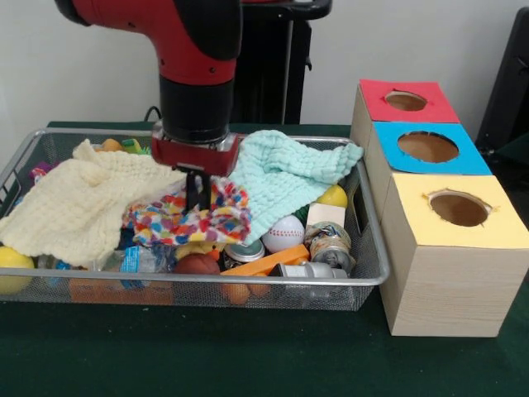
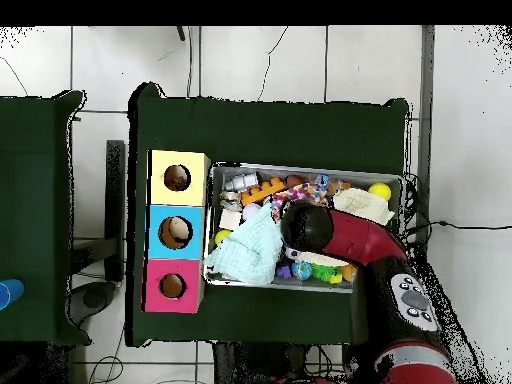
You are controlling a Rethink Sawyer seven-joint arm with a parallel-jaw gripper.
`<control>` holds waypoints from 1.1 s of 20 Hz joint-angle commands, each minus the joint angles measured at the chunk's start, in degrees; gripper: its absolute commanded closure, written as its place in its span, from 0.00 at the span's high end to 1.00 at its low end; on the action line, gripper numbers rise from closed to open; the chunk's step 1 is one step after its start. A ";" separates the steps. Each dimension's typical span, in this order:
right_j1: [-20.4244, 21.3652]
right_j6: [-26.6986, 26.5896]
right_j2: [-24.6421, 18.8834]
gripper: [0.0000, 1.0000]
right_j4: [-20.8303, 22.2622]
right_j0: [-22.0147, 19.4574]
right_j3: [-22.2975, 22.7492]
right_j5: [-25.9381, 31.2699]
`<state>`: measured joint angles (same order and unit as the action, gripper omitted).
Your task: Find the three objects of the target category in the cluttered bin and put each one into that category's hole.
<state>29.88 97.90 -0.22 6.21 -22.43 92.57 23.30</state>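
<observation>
The wire mesh bin [image 1: 248, 283] stands on the green table, full of small items; it also shows in the overhead view [image 2: 305, 167]. A cream waffle cloth [image 1: 78, 203] lies at its left, a mint-green waffle cloth [image 1: 285, 178] at the back right, and a white cloth with coloured dots [image 1: 186, 217] between them. My gripper [image 1: 196, 200] reaches straight down into the dotted cloth's middle. The yellow-topped wooden box [image 1: 450, 281] with its round hole [image 1: 459, 208] stands right of the bin. From overhead, the arm [image 2: 310, 228] hides part of the dotted cloth; the mint cloth [image 2: 248, 255] and cream cloth [image 2: 362, 205] show.
A blue-topped box [image 1: 427, 147] and a red-topped box [image 1: 405, 101] stand behind the yellow one. In the bin lie a baseball [image 1: 283, 233], a metal can [image 1: 328, 246], an orange piece [image 1: 264, 263] and a yellow ball [image 1: 12, 260].
</observation>
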 commanded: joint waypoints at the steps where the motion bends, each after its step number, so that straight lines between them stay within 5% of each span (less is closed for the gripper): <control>1: 13.74 10.59 0.56 0.00 -3.70 9.80 7.78 18.34; 8: 15.27 13.50 4.09 0.00 -4.87 13.99 7.27 20.25; 15: 12.91 14.24 4.75 0.00 -6.74 15.39 8.93 15.11; 22: 10.18 12.62 0.98 0.00 -11.23 12.91 12.43 8.76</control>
<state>43.85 97.90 3.98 -0.93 -6.74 97.83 37.72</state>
